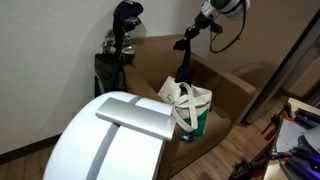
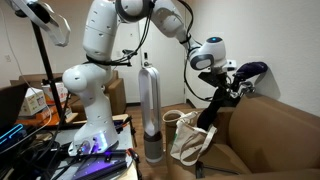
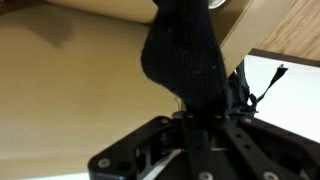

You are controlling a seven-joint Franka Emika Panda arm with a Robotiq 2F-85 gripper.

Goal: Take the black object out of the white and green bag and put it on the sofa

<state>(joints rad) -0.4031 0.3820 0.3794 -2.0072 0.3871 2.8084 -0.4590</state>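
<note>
No lettering, label, brand or number can be read in any view.

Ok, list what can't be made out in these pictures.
- Tips of the claw: wrist view, covered by the black object.
- Inside of the white and green bag: both exterior views, too small, cloth folds over it.
- Front of the sofa: exterior view, blocked by the white rounded thing.

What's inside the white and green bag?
The white and green bag shows only its opening; its cloth sides hide anything deeper. The black object hangs from the gripper above the sofa.
</note>
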